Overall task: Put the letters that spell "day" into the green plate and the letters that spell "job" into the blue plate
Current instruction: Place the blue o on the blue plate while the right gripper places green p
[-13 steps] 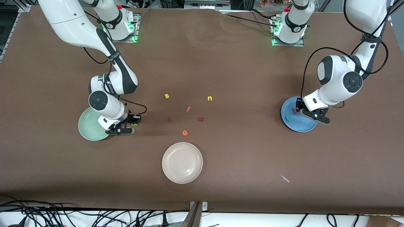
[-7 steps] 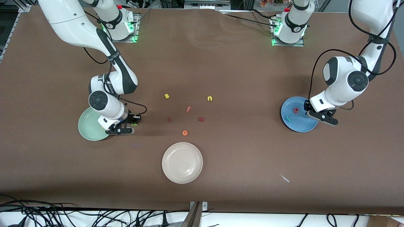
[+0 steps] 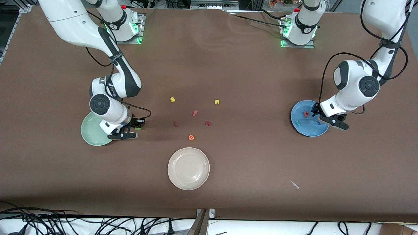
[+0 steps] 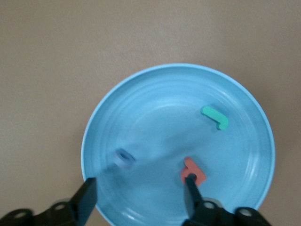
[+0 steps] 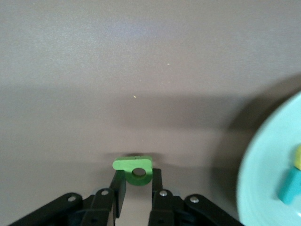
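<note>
Two plates, six letters — sorting under way.
My left gripper (image 4: pixel 138 195) hangs spread wide, empty, over the blue plate (image 3: pixel 318 132) holding teal j (image 4: pixel 215 117), red b (image 4: pixel 193 172), blue o (image 4: pixel 123 157). My right gripper (image 5: pixel 137 190) pinches the green d (image 5: pixel 134 169) beside the green plate (image 3: pixel 89 130) — yellow a (image 5: pixel 297 157), teal y (image 5: pixel 290 186) inside.

1 green plate (image 3: pixel 91 130), 1 blue plate (image 3: pixel 307 129), 1 cream plate (image 3: pixel 188 168), 12 letter pcs (image 3: pixel 191 137), 1 white scrap (image 3: pixel 295 184).
</note>
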Action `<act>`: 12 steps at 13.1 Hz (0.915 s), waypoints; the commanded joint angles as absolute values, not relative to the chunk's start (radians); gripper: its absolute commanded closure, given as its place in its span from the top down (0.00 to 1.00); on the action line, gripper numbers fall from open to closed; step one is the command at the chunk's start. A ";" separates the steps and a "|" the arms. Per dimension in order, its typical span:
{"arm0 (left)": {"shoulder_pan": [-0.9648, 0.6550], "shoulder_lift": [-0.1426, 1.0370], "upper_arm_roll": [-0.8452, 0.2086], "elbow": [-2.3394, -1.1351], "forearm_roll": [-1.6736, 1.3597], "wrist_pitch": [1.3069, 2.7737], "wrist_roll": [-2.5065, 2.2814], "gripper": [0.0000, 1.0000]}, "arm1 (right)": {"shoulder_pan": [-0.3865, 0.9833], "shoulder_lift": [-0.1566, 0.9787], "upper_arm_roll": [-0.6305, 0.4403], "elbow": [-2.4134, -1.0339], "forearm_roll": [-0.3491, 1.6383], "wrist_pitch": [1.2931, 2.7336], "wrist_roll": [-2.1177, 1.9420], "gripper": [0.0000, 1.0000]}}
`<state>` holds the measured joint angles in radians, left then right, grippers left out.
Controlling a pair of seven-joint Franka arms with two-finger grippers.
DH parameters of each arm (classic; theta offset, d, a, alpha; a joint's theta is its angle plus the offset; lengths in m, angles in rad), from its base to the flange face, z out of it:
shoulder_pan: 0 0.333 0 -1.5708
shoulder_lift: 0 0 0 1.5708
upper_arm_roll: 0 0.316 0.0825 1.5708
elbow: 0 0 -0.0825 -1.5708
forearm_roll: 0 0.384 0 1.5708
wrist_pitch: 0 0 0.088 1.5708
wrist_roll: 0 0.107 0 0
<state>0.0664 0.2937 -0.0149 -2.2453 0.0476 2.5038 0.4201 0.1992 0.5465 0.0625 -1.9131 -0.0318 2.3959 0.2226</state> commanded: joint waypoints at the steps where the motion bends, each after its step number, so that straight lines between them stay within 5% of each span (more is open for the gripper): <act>1: 0.077 0.169 -0.025 -2.267 0.081 2.422 0.407 1.00 | 0.193 0.489 0.043 -1.910 -0.018 2.312 0.155 0.14; 6: 0.069 -0.053 -0.032 -2.247 0.069 2.280 0.403 1.00 | 0.192 0.469 -0.075 -1.911 -0.018 2.263 -0.093 0.14; 9: 0.061 -0.152 -0.034 -2.115 0.068 2.009 0.408 1.00 | 0.183 0.482 -0.135 -1.911 -0.018 2.263 -0.201 0.23; 11: 0.060 -0.155 -0.034 -1.979 0.067 1.844 0.405 1.00 | 0.166 0.489 -0.135 -1.908 -0.018 2.264 -0.187 0.99; 12: 0.060 -0.155 -0.035 -1.938 0.066 1.817 0.397 1.00 | 0.167 0.485 -0.132 -1.899 -0.018 2.258 -0.193 1.00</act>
<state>0.0643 -0.1747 -0.0319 -2.0421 0.0476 1.9029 0.4172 0.1663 0.4901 -0.1365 -1.9076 -0.0318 2.2690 -0.1716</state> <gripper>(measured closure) 0.000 0.581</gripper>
